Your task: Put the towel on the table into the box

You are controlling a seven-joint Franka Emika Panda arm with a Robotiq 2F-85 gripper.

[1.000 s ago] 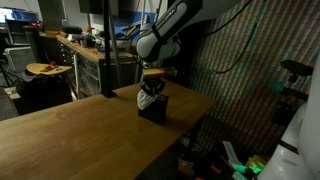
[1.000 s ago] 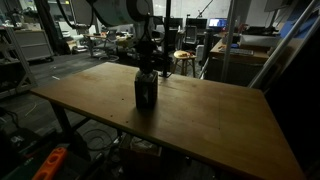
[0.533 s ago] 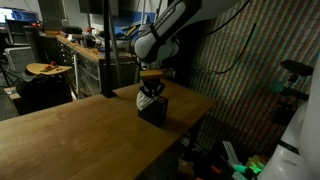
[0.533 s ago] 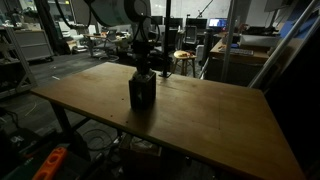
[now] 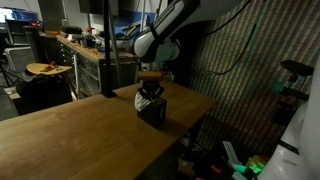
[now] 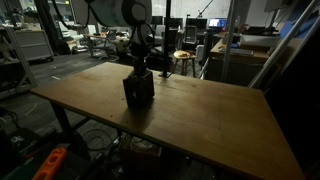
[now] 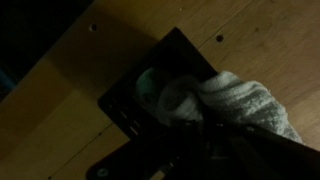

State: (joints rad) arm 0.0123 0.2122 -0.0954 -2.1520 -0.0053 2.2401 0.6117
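The small black box (image 5: 153, 110) (image 6: 138, 90) stands on the light wood table (image 5: 80, 135) (image 6: 200, 120), near its far edge. My gripper (image 5: 150, 88) (image 6: 137, 66) hangs right over the box, shut on the grey-white towel (image 5: 150, 96). The bunched towel hangs from the fingers down into the box's open top. In the wrist view the towel (image 7: 238, 102) fills the right of the picture. Beside it shows the box's dark opening (image 7: 160, 95), and my gripper (image 7: 200, 140) is only a dark shape at the bottom.
A cluttered workbench (image 5: 85, 50) and a round orange-brown object (image 5: 45, 69) stand behind the table. A stool (image 6: 184, 58) and desks lie past the table's far edge. Cables and gear (image 5: 235, 160) lie on the floor beside the table.
The gripper with the towel has shifted a little sideways, and the box has moved along with it across the tabletop. The jaws stay shut.
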